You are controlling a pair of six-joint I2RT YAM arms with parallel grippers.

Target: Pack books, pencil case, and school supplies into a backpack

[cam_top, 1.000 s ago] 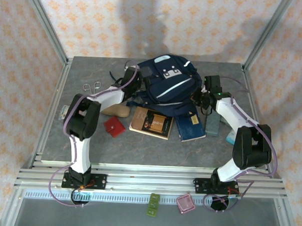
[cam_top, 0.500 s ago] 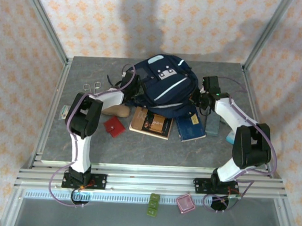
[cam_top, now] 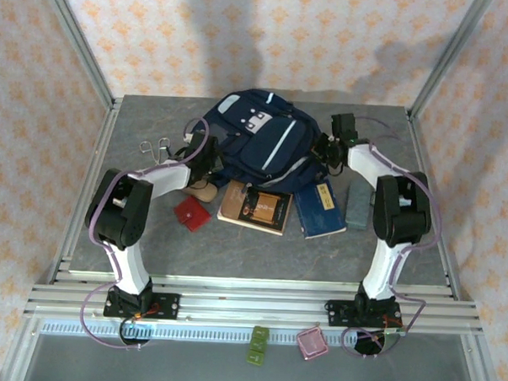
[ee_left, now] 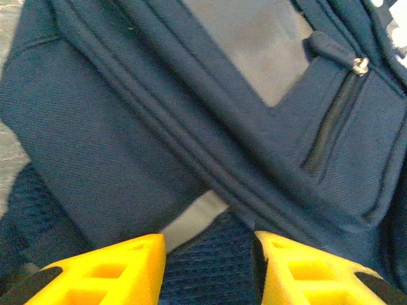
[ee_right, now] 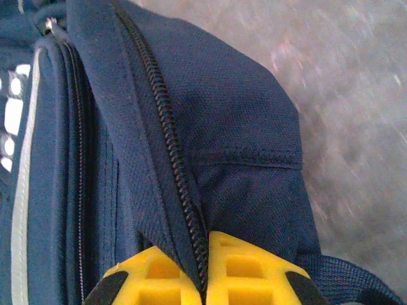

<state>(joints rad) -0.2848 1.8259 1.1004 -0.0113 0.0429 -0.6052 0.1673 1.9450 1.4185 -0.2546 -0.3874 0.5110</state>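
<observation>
At far centre of surface (cam_top: 234,249), backpack (cam_top: 269,145) pinched at zipper seam by right end effector (ee_right: 205,254), pressed together; left end effector (ee_left: 210,251) half spread, over backpack's mesh fabric; books (cam_top: 255,207) just beside.

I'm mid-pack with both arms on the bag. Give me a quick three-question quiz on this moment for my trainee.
1. True or false: the tan-brown book and the dark blue book are already inside the backpack.
2. Pick one: the right gripper is shut on
A. the tan-brown book
B. the backpack's zipper seam
C. the dark blue book
3. Fill in: in the top view, the book lying closer to the right arm is the ___ one.

Key: 1 false, since both lie on the table in front of the backpack. 2 B. 3 dark blue.
</observation>
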